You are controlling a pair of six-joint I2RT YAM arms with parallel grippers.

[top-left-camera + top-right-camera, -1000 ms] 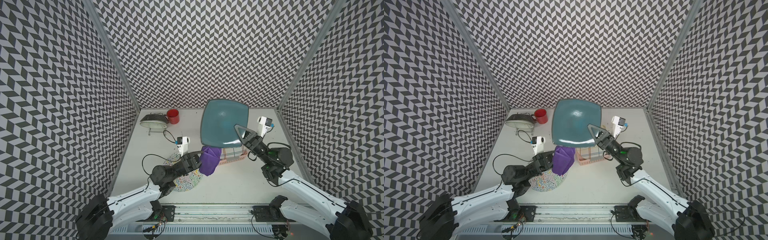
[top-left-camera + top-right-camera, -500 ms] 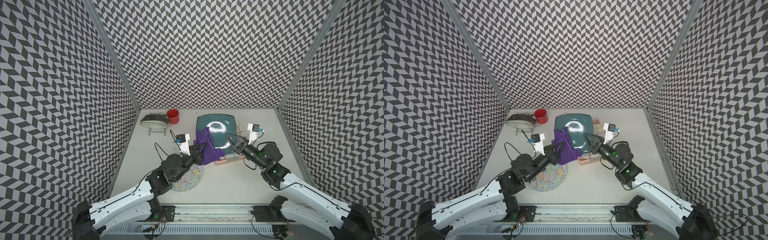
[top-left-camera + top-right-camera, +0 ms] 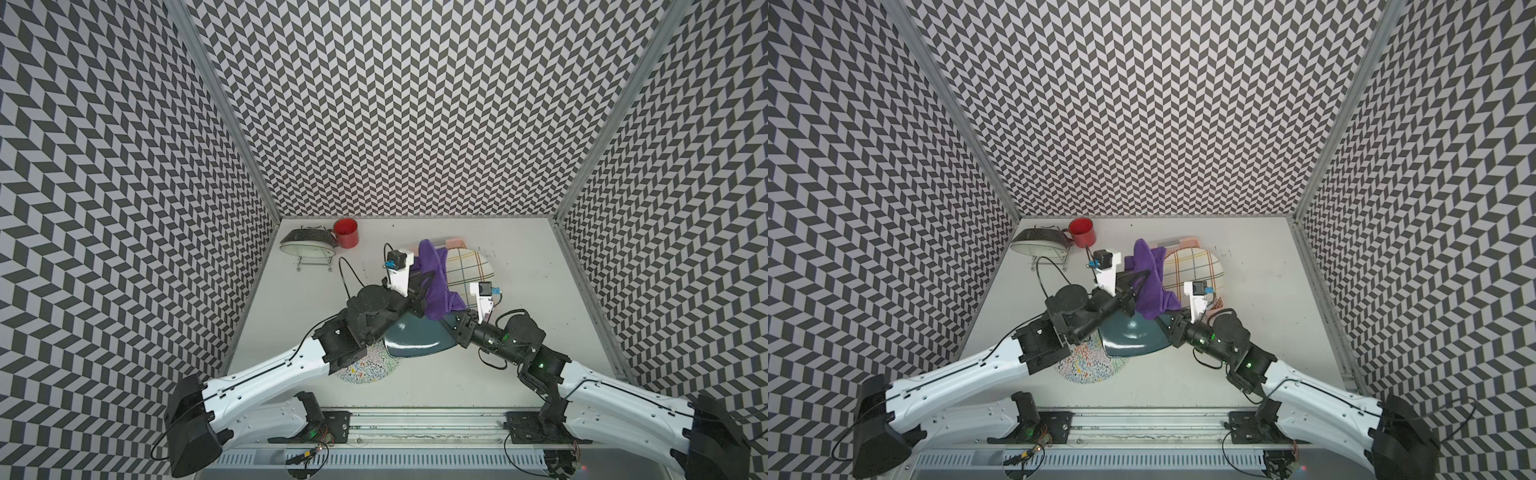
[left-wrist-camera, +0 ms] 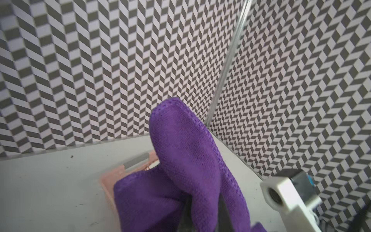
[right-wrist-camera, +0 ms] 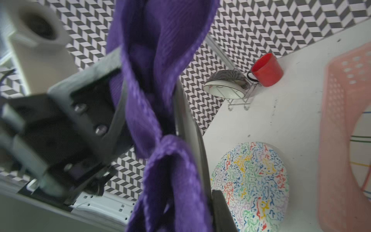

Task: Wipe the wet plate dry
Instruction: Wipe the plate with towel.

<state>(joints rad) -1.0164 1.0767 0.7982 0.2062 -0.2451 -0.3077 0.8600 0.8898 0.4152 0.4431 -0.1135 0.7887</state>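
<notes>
My left gripper (image 3: pixel 427 277) is pinched nearly shut on a bunch of the purple microfibre cloth (image 3: pixel 434 274), which stands up in a fold and hangs down across the upper edge of the dark teal glazed plate (image 3: pixel 411 338). My right gripper (image 3: pixel 451 322) is closed narrowly on that plate's rim and holds it tilted off the table, just beside the pink plastic dish basket (image 3: pixel 455 241), on the side nearer my arms. From the right wrist the rim shows edge-on with the cloth (image 5: pixel 160 90) right against it. I judge the wiping to be under way but not finished. Cloth and plate touch only along the edge nearest the basket, and most of the teal surface facing the top views is uncovered and glossy. I cannot tell whether that shine is water or glaze, nor how dry the hidden face is. What is left, as I read it, is to draw the cloth over the rest of that surface and the other side, then set the plate down. A round speckled multicolour plate (image 3: pixel 368 372) lies flat farther from the basket, partly hidden by the teal one.
</notes>
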